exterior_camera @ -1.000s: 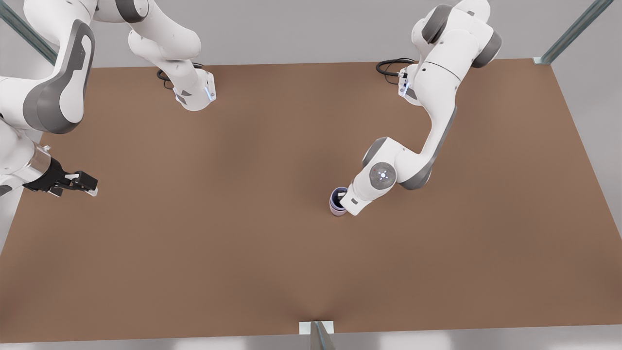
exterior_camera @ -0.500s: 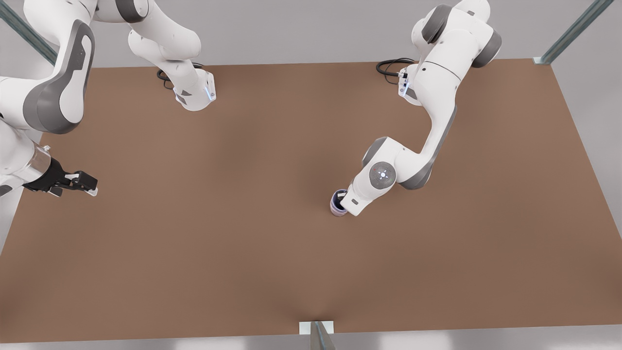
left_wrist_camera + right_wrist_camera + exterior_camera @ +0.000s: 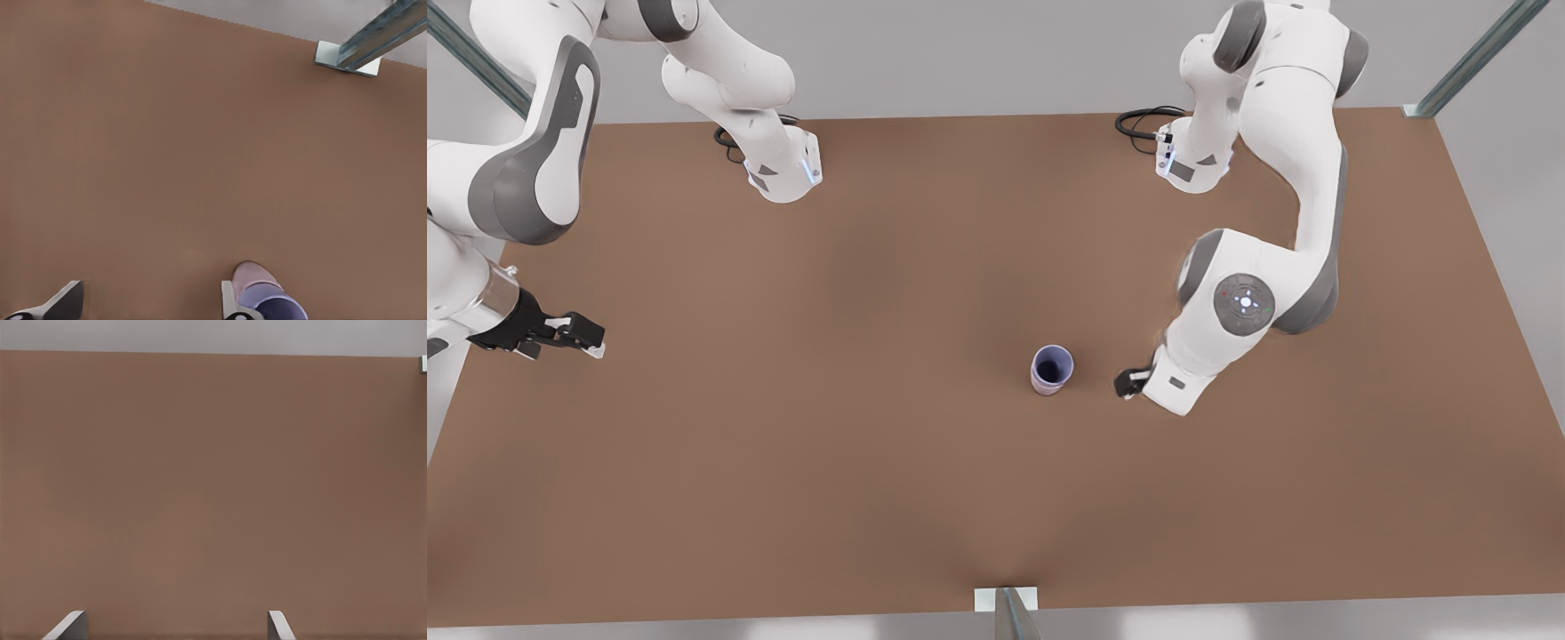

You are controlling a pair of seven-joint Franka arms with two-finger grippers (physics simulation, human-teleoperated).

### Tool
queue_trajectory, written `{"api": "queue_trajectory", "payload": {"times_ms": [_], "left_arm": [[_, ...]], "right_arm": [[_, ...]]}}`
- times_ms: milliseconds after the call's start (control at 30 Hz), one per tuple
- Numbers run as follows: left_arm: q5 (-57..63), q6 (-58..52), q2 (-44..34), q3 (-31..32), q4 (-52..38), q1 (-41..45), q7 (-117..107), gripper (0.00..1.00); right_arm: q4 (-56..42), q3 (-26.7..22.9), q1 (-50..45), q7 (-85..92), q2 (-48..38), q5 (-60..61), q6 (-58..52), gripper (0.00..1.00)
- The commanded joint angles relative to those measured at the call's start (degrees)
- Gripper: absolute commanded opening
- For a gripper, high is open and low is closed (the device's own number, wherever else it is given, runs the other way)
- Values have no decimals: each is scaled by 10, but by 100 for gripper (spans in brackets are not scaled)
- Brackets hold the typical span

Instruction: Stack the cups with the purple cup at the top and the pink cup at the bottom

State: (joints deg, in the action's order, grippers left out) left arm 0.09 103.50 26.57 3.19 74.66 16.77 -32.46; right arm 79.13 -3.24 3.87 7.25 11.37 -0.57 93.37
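Mid-table, the purple cup (image 3: 1052, 366) sits nested in the pink cup (image 3: 252, 275); both claws spread wide.

A wide brown table (image 3: 783, 462) fills the scene, with a matte, plain top under soft, even light. Behind it stands a pale grey wall (image 3: 978, 53). Metal struts (image 3: 1476, 53) rise at the far corners, and one bracket (image 3: 1005, 600) sits at the near edge.

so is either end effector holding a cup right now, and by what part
Neither. The left end effector is open beside the stacked purple cup and pink cup; the right end effector waits open.
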Motion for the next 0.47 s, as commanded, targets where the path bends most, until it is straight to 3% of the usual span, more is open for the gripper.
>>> {"api": "queue_trajectory", "payload": {"times_ms": [0, 67, 167, 433], "left_arm": [[1, -138, -32, -42, -5, 1, 262, 100], [3, -144, -66, -72, -4, -4, 267, 100], [2, -159, -117, -8, 11, -80, 304, 100], [3, -153, -152, 42, 38, -131, 379, 100]], "right_arm": [[0, 0, 0, 1, 0, 0, 0, 100], [0, 0, 0, 1, 0, 0, 0, 100], [0, 0, 0, 1, 0, 0, 0, 100], [0, 0, 0, 1, -2, 0, 0, 100]]}}
